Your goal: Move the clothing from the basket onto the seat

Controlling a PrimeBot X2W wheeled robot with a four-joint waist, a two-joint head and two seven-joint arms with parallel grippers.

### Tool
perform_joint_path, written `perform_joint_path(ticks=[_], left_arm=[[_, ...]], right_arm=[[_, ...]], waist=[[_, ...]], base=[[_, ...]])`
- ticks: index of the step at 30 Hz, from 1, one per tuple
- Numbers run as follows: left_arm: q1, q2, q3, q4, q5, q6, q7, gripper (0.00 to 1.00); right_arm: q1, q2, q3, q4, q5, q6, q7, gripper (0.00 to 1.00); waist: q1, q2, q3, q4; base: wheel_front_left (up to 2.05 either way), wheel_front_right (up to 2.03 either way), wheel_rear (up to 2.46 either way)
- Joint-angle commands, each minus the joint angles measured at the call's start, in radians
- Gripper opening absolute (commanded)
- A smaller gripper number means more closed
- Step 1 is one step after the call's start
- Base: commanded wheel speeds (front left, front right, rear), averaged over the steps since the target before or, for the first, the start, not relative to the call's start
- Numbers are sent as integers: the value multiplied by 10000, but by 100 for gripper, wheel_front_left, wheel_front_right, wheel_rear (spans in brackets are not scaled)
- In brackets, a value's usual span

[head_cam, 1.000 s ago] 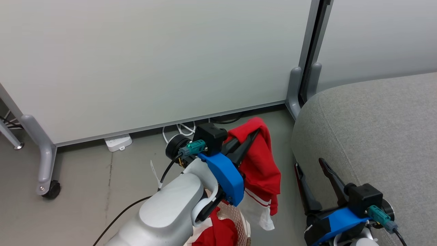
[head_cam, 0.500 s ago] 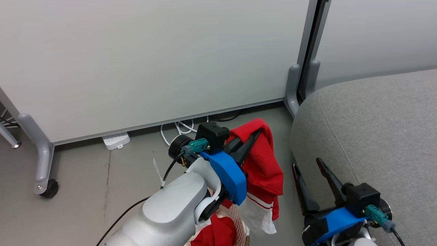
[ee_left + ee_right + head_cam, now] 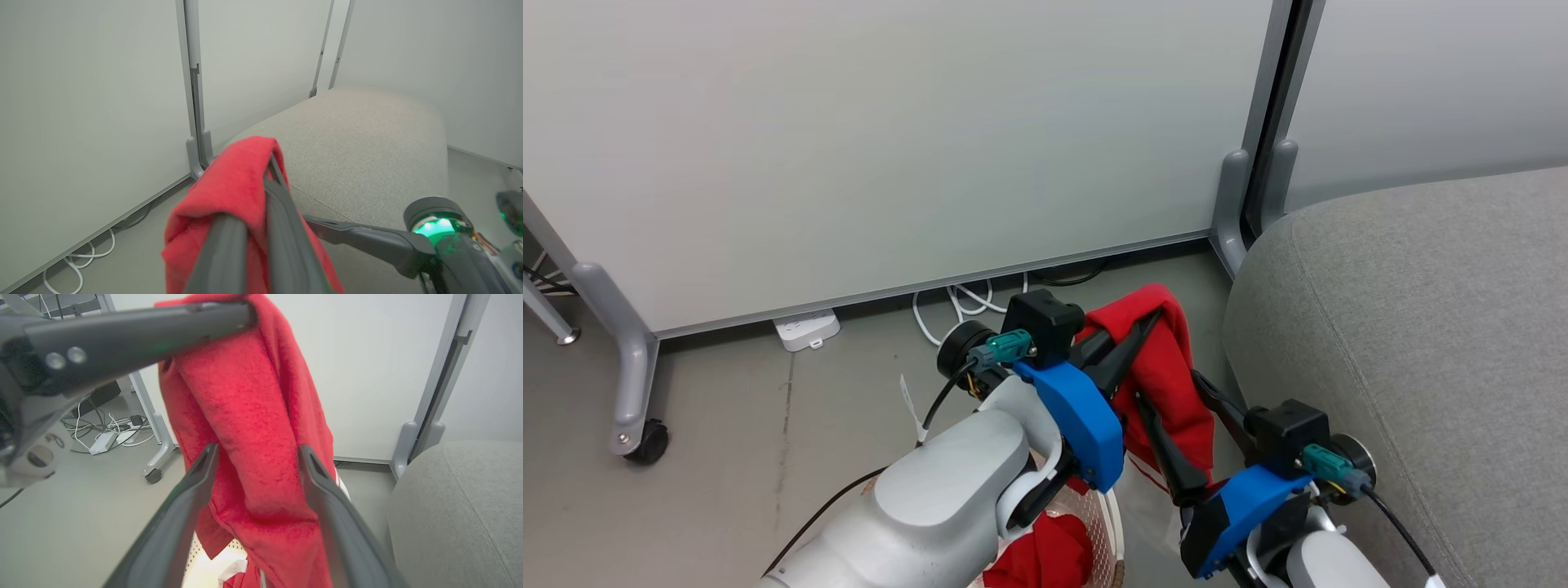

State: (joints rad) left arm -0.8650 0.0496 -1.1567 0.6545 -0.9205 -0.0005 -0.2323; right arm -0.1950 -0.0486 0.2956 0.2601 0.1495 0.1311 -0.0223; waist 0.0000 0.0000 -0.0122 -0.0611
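The large grey woven-fabric upholstered seat cushion (image 3: 1405,327) takes up the right of the head view. The soft bright red fabric garment (image 3: 1176,359) hangs in the air just beside the cushion's rounded left edge, above the grey floor (image 3: 768,425). Whether it brushes the cushion cannot be determined. The cream-white perforated plastic basket (image 3: 1104,523) sits below the garment at the bottom edge, cut off by the frame and largely hidden behind the pale left forearm (image 3: 931,506). More red fabric (image 3: 1045,559) lies inside it. The left claw (image 3: 1143,327) is pressed together on the garment's top fold, and the cloth falls from there. The right claw (image 3: 1168,390) is spread wide lower down, one finger on each side of the hanging cloth. Contact between those fingers and the cloth cannot be confirmed. The garment's lower hem is hidden behind the right claw in the head view and runs off the bottom of the right wrist view. The left claw's fingers are blurred in the left wrist view.
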Motion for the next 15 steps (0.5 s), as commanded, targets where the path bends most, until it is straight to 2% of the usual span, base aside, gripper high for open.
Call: perform_joint_path(ticks=[1,8,9,10,11,12,15], left_arm=[[-201,16,-55,-25,-51,53,-97,0],[-325,18,-413,-63,-410,129,-193,0],[-357,18,-455,-71,-465,137,-190,0],[-377,16,-496,-77,-493,152,-201,0],[-389,16,-535,-80,-548,164,-204,0],[-392,16,-569,-79,-568,176,-224,0],[-418,16,-638,-52,-669,171,-269,0]], right_arm=[[-262,-31,74,155,-31,-7,23,100],[-1273,-26,604,1393,94,-5,180,100],[-1396,-31,683,1567,140,-5,188,82],[-1526,-31,738,1752,135,-7,169,35],[-1628,-29,804,1907,151,-7,122,12],[-1729,-28,858,2056,137,-5,53,0],[-1926,-29,951,2404,174,-7,-106,0]], waist=[[0,0,4,16],[0,0,23,80],[0,0,29,84],[0,0,32,87],[0,0,33,90],[0,0,35,91],[0,0,41,98]], base=[[0,0,0],[0,0,0],[0,0,0],[0,0,0],[0,0,0],[0,0,0],[0,0,0]])
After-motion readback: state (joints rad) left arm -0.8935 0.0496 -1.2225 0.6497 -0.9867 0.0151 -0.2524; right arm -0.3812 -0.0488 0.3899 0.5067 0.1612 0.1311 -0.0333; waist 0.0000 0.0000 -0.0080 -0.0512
